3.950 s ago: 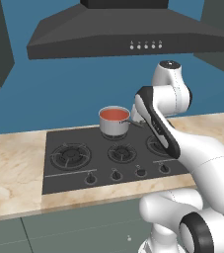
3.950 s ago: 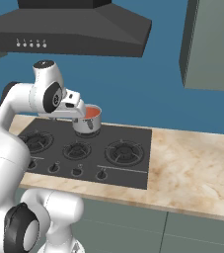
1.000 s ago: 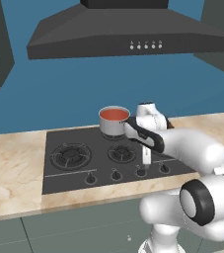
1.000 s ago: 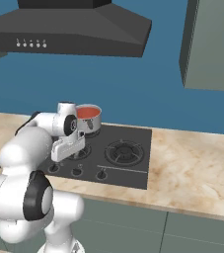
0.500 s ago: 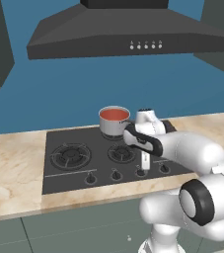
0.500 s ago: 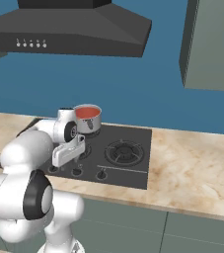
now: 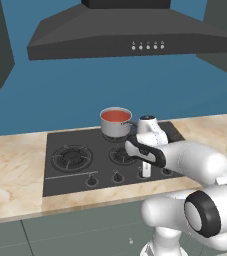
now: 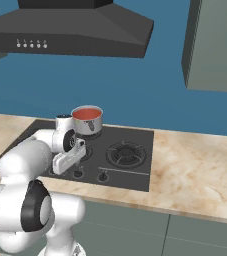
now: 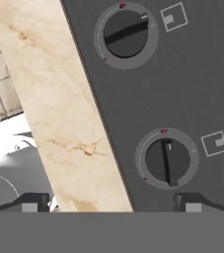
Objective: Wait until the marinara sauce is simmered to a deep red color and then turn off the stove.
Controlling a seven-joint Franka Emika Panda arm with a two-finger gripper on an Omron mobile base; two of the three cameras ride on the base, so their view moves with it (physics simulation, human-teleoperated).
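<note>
Sauce (image 7: 116, 115) fills a steel pan (image 7: 116, 125) on a rear burner of the stove (image 7: 80, 172), and in both base views it reads as a flat red-orange disc, red enough that the wait looks about over, though how deep the colour is cannot be judged finely from here. The stove sits in a marble table (image 7: 15, 175) under a dark hood (image 7: 130, 35).

The arm reaches low over the front edge of the stove, with the end effector (image 7: 145, 170) pointing down at the knob row, its fingers spread wide and holding nothing. In the hand view the two finger tips stand far apart at the bottom, one just off the marble's edge and one over the black glass, so the hand is off to one side of its target. Two knobs show there: a near knob (image 9: 167, 159) just above the right tip, and a far knob (image 9: 126, 33) whose bar lies at a different angle.

Which knob feeds the lit burner cannot be told for sure; the small square icons (image 9: 216, 143) beside each should settle it. To do this step well, slide the hand sideways until the chosen knob sits midway between the fingers, line the fingers up across the raised bar, come down square, close firmly, then turn to the off mark.
</note>
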